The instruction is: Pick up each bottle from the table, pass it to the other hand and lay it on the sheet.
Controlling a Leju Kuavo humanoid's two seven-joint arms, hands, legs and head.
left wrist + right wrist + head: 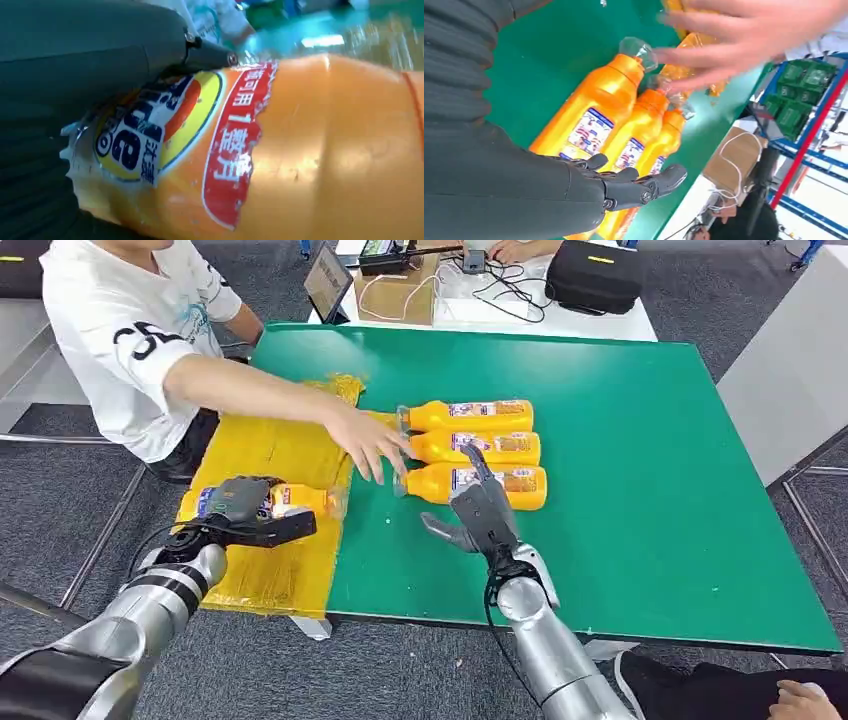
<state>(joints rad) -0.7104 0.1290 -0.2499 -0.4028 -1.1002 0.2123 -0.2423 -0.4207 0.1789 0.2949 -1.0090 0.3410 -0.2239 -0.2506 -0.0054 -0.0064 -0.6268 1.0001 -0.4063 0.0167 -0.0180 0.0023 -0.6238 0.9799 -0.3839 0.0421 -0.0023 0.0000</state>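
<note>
Green tabletop (pixel 640 490) carries three glossy orange plastic bottles (pixel 478 446) side by side, my right hand (pixel 482 512) spread empty over the nearest, my left hand (pixel 243 508) clamping a fourth (pixel 292 499) above the yellow sheet (pixel 272 450); I judge them rigid, slick, best gripped mid-body.

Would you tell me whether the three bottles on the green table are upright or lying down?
Lying down: the three bottles rest on their sides, side by side.

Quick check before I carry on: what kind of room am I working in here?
Probably a lab or workshop set up for robot trials, not a home. A green-topped table stands on grey carpet, a side table holds a laptop and cables, and blue shelving holds stock.
</note>
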